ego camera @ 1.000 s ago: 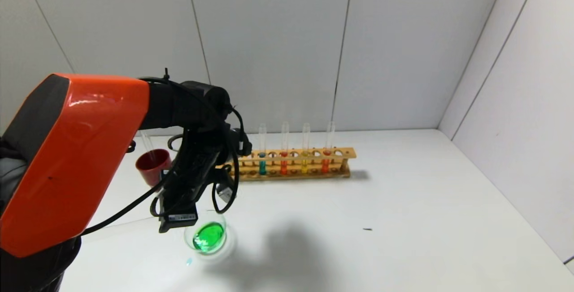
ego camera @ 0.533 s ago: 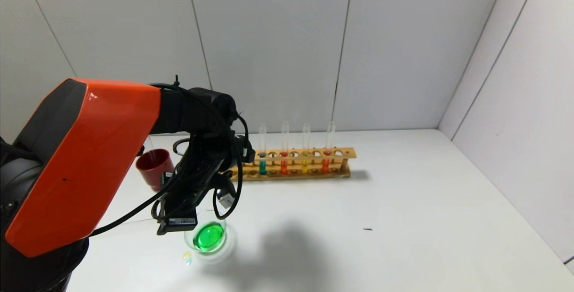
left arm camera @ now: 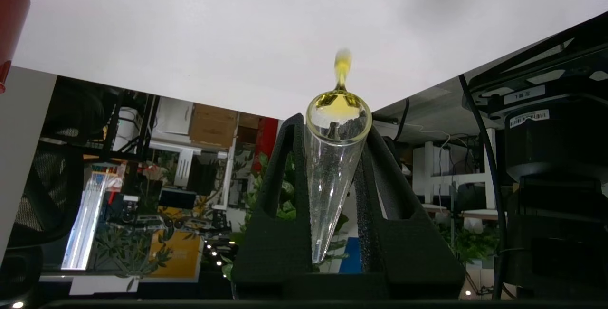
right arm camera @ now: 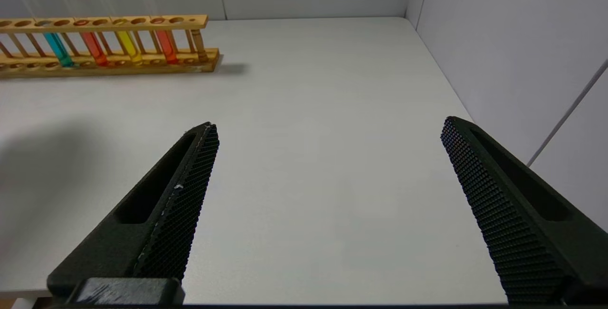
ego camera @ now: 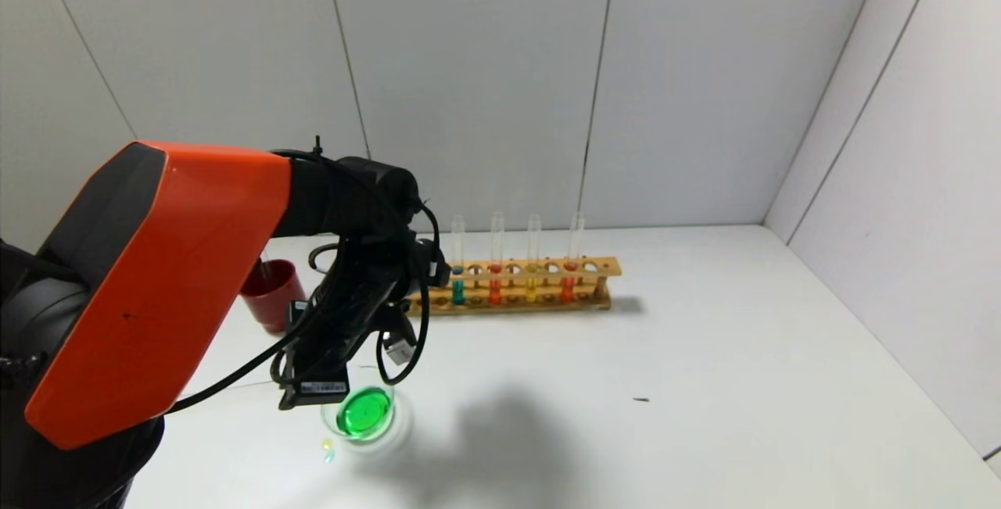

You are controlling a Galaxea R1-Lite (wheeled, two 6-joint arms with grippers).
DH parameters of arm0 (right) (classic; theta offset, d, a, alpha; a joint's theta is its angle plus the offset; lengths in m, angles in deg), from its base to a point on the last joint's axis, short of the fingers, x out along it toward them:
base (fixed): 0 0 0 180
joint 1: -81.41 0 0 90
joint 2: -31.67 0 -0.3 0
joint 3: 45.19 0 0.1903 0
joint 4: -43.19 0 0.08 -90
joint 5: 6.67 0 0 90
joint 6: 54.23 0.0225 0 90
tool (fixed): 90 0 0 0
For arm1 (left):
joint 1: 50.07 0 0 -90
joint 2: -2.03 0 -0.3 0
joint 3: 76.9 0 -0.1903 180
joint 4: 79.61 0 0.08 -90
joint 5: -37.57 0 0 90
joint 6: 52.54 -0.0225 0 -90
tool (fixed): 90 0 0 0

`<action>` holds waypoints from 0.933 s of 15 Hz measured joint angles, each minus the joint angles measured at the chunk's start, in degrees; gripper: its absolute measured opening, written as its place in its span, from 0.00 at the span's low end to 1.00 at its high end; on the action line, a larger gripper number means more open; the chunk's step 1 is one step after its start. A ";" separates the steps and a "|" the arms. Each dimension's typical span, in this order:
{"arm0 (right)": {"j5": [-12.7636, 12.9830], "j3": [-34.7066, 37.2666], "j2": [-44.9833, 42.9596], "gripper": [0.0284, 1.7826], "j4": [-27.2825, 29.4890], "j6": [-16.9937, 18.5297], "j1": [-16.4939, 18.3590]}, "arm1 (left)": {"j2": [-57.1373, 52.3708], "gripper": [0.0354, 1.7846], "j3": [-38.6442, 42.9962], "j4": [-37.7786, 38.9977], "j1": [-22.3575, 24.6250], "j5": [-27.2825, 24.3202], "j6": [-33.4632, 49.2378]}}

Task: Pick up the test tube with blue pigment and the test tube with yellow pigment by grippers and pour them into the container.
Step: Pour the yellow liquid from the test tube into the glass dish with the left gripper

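Yellow-pigment tube [left arm camera: 335, 157]: pinched between left gripper [left arm camera: 332, 176] jaws, tipped mouth-down, a thin yellow stream leaving its lip.
Left gripper: hangs just over the container's left rim, near-left of table [ego camera: 626, 384]; gripper body hides the tube in head view.
Container [ego camera: 364, 414]: clear glass dish on the table, holds bright green liquid; small droplets on the table just left of it.
Right gripper [right arm camera: 327, 195]: jaws spread wide, empty, above bare table right of the rack.
Rack [ego camera: 516, 284]: wooden, far centre; carries teal, orange-red, yellow, orange-red tubes upright.
Red cup [ego camera: 270, 294]: left of rack, behind the left arm.
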 joint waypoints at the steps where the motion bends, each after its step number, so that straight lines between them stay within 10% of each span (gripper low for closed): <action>1: 0.04 0.00 0.00 0.96 0.00 0.02 0.00 | 0.22 0.16 -0.48 0.00 -0.29 -0.05 0.00; 14: 0.00 0.00 0.00 0.96 -0.02 0.02 0.00 | 3.06 0.16 -2.96 0.01 -2.34 0.11 -0.02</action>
